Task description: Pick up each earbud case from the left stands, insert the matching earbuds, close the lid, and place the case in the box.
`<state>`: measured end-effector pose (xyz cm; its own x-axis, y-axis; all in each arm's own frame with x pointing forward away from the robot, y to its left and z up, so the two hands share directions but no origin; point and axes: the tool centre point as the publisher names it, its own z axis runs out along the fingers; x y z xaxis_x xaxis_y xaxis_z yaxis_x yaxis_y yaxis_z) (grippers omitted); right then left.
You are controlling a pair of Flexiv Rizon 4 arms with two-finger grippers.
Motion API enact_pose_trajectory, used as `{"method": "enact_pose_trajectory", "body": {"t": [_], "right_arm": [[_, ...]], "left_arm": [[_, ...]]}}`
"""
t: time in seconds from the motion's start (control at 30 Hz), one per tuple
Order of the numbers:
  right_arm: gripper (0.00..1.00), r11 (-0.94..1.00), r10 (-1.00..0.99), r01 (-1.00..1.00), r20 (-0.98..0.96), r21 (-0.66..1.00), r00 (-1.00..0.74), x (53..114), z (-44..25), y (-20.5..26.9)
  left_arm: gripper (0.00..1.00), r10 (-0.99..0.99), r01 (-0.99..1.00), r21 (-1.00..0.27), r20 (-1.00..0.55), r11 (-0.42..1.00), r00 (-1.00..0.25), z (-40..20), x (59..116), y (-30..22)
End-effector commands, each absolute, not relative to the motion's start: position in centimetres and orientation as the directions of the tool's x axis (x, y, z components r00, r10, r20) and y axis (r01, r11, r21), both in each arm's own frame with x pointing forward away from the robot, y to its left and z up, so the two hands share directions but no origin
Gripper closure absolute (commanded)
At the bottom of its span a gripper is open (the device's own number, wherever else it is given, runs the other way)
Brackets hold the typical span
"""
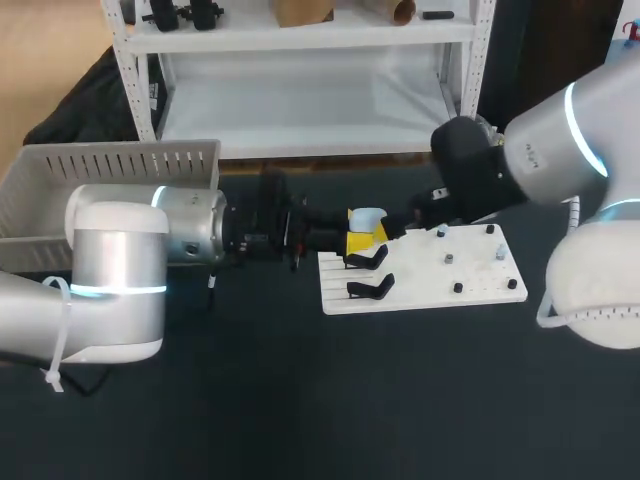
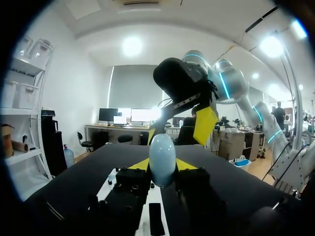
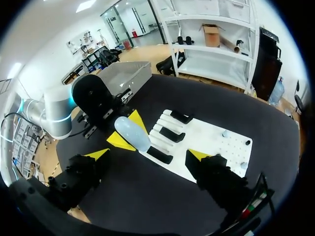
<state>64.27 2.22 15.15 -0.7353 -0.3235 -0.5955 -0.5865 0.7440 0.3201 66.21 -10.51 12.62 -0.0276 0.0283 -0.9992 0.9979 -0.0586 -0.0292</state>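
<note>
A pale blue earbud case point(image 1: 367, 217) is held upright above the left end of the white board point(image 1: 480, 298). My left gripper point(image 1: 356, 241) is shut on the case point(image 2: 162, 158), its yellow tips pressing on both sides. My right gripper point(image 1: 405, 225) hovers just over the case point(image 3: 132, 133), wide open point(image 3: 147, 155) with nothing between its fingers; in the left wrist view the right gripper point(image 2: 178, 129) hangs right behind the case. Three black stands point(image 1: 366, 259) point(image 1: 370, 288) sit on the board's left part. Small earbuds point(image 1: 450, 258) rest on pegs on its right part.
A grey perforated box point(image 1: 120, 165) stands at the table's back left, behind my left arm; in the right wrist view the box point(image 3: 125, 73) lies beyond the left arm. Dark table surface stretches in front of the board.
</note>
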Motion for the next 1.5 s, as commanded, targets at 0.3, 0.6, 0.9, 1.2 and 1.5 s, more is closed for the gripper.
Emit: {"method": "enact_pose_trajectory", "body": {"t": [0.3, 0.6, 0.9, 1.2, 1.5], "right_arm": [[0.0, 0.744, -0.317, -0.578, -0.584, 0.336, -0.748, 65.6, 14.6, 3.2], [0.0, 0.754, -0.31, -0.563, -0.574, 0.337, -0.758, 65.9, 14.2, 2.7], [0.0, 0.759, -0.311, -0.559, -0.57, 0.334, -0.761, 66.4, 14.1, 2.6], [0.0, 0.764, -0.314, -0.558, -0.568, 0.324, -0.761, 66.8, 14.3, 2.6], [0.0, 0.766, -0.314, -0.563, -0.585, 0.309, -0.748, 67.2, 15.5, 2.6]], "left_arm": [[1.0, 0.028, 0.998, -0.029, -0.999, -0.058, -0.028, 12.6, 66.2, -10.5], [1.0, 0.028, 0.998, -0.029, -0.999, -0.058, -0.028, 12.6, 66.2, -10.5], [1.0, 0.028, 0.998, -0.029, -0.999, -0.058, -0.028, 12.6, 66.2, -10.5], [1.0, 0.028, 0.998, -0.029, -0.999, -0.058, -0.028, 12.6, 66.2, -10.5], [1.0, 0.028, 0.998, -0.029, -0.999, -0.058, -0.028, 12.6, 66.2, -10.5]]}}
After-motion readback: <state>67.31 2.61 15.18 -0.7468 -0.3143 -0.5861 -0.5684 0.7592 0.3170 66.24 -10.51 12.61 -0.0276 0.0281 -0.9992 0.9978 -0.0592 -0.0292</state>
